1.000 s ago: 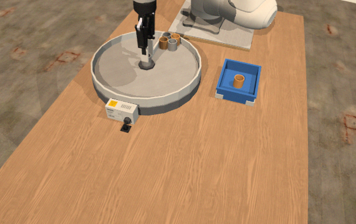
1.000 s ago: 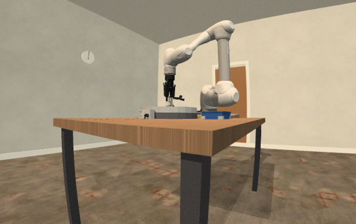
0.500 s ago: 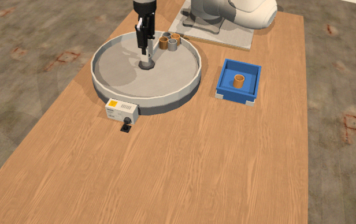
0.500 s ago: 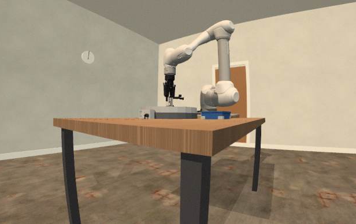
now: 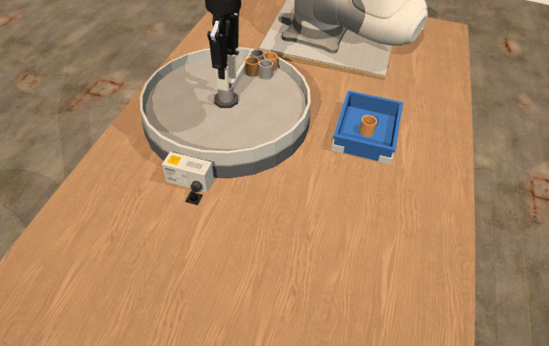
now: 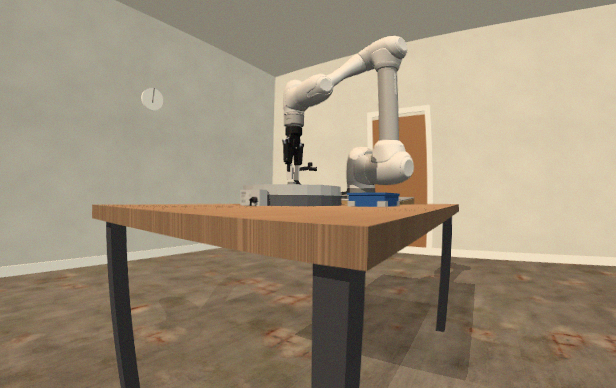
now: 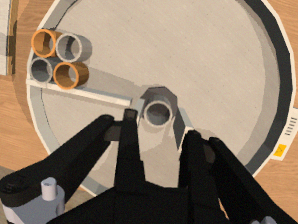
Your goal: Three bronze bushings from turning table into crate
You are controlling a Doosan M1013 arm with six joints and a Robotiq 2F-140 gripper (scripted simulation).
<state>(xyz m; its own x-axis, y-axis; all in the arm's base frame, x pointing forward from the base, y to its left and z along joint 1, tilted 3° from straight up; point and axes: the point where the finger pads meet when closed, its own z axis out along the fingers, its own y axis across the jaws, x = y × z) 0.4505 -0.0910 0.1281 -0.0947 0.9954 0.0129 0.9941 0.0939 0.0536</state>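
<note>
The round grey turning table [image 5: 225, 107] holds a tight cluster at its far rim: two bronze bushings [image 5: 251, 66] [image 5: 271, 58] and two grey bushings [image 5: 266, 69] [image 5: 257, 53]. In the wrist view the bronze ones [image 7: 45, 42] [image 7: 71, 75] and grey ones [image 7: 69, 47] [image 7: 41, 70] sit at the upper left. The blue crate [image 5: 368, 125] holds one upright bronze bushing [image 5: 368, 125]. My gripper [image 5: 222, 73] hangs above the table's centre post [image 5: 225, 97], left of the cluster. Its fingers stand partly apart with nothing between them.
A thin guide bar [image 5: 240, 78] runs from the centre post to the cluster. A white control box [image 5: 187, 171] sits at the turning table's front. The robot base [image 5: 351, 18] stands on a grey plate behind the table and the crate.
</note>
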